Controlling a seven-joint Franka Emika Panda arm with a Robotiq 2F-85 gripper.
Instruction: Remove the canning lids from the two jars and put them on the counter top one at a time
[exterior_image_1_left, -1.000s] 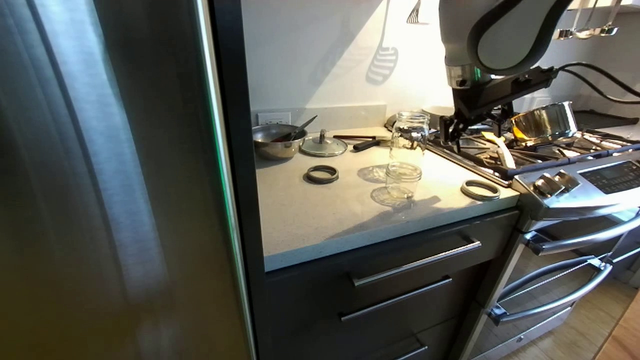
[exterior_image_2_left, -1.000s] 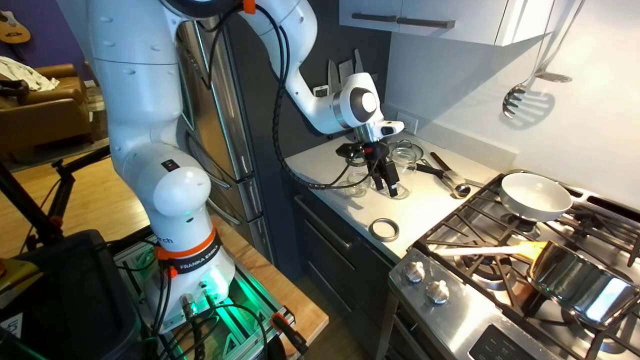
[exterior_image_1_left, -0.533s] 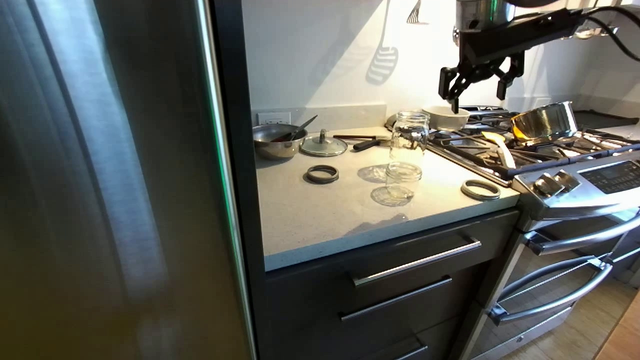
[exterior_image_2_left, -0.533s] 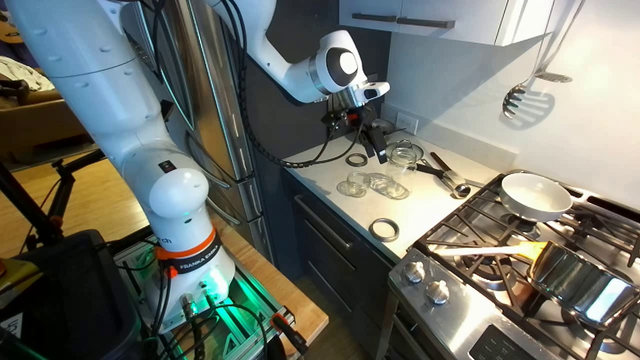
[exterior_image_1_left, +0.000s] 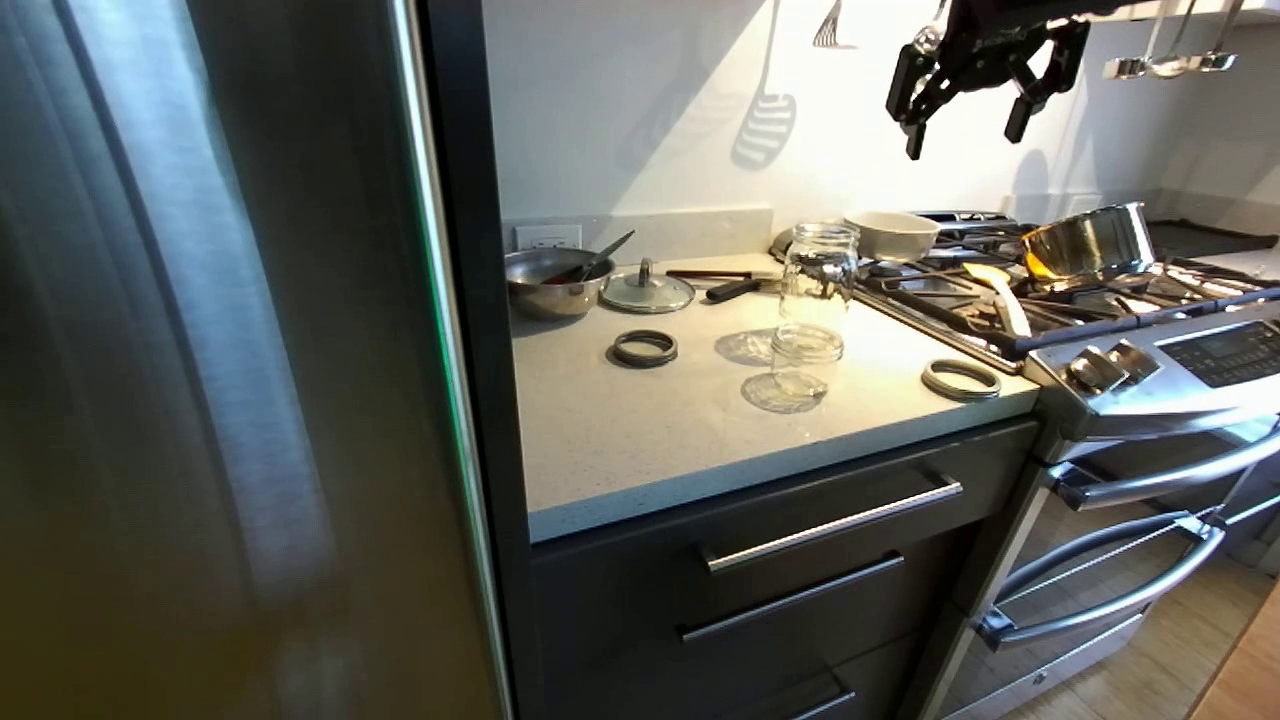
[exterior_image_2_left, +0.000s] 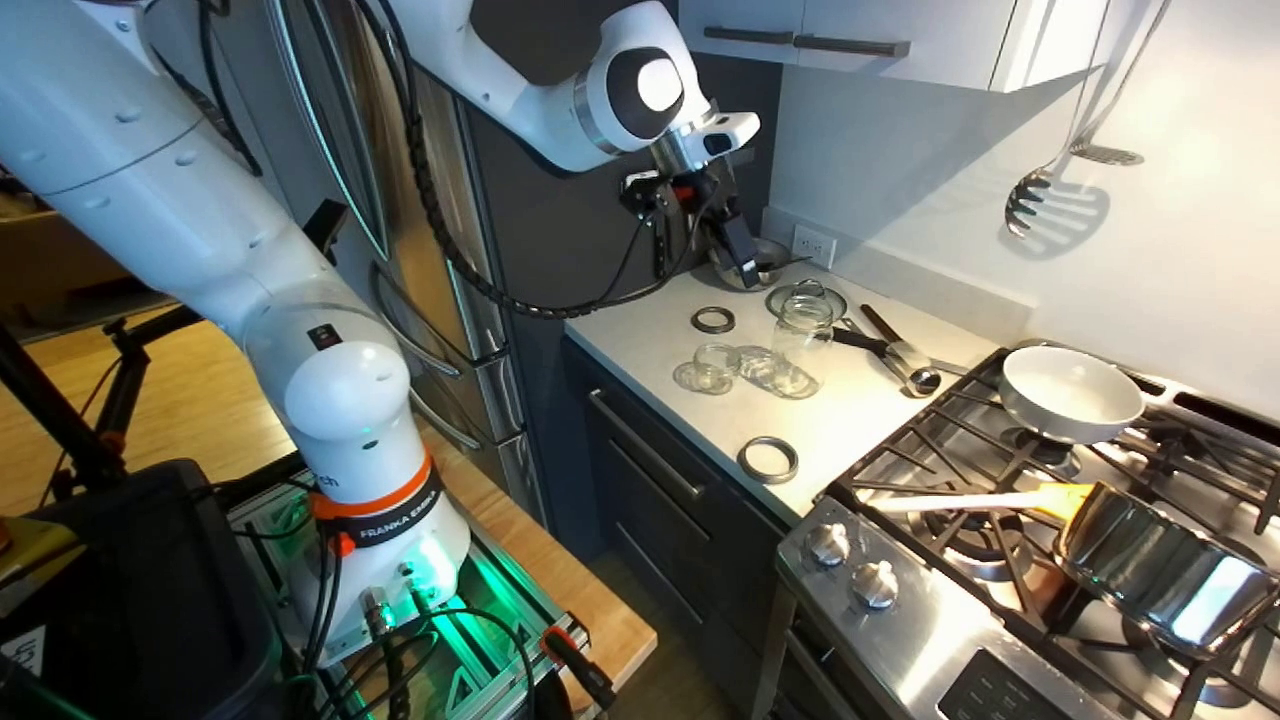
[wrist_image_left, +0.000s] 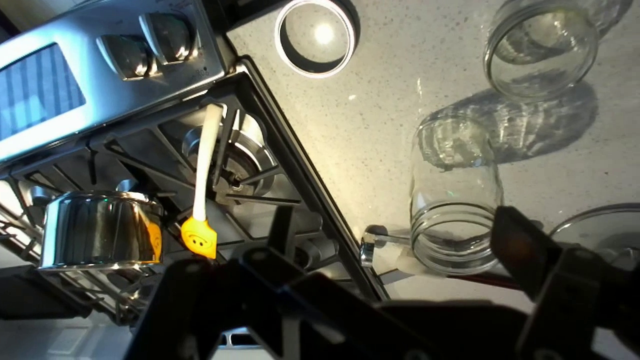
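Note:
Two dark metal ring lids lie flat on the pale counter top (exterior_image_1_left: 640, 450). One lid (exterior_image_1_left: 645, 361) is at the left near the fridge side. The other lid (exterior_image_1_left: 960, 392) is at the right near the stove and the front edge; it also shows in the wrist view (wrist_image_left: 316, 74). Two clear glass jars stand upright between them with bare mouths: a taller jar (exterior_image_1_left: 820, 280) and a low jar (exterior_image_1_left: 806, 365). Both show in the wrist view, the taller (wrist_image_left: 455, 185) and the low one (wrist_image_left: 542, 95). My gripper (exterior_image_1_left: 965, 142) is open and empty, high above the counter.
A steel bowl (exterior_image_1_left: 558, 300), a glass pan lid (exterior_image_1_left: 648, 292) and dark-handled utensils (exterior_image_1_left: 735, 290) lie at the back of the counter. The gas stove holds a white bowl (exterior_image_2_left: 1070, 395), a steel pot (exterior_image_2_left: 1165, 565) and a spatula (exterior_image_2_left: 960, 502). Utensils hang on the wall.
My gripper has risen from near the jars to high above the counter, mostly straight up. It is open throughout. The lids and jars have not moved.

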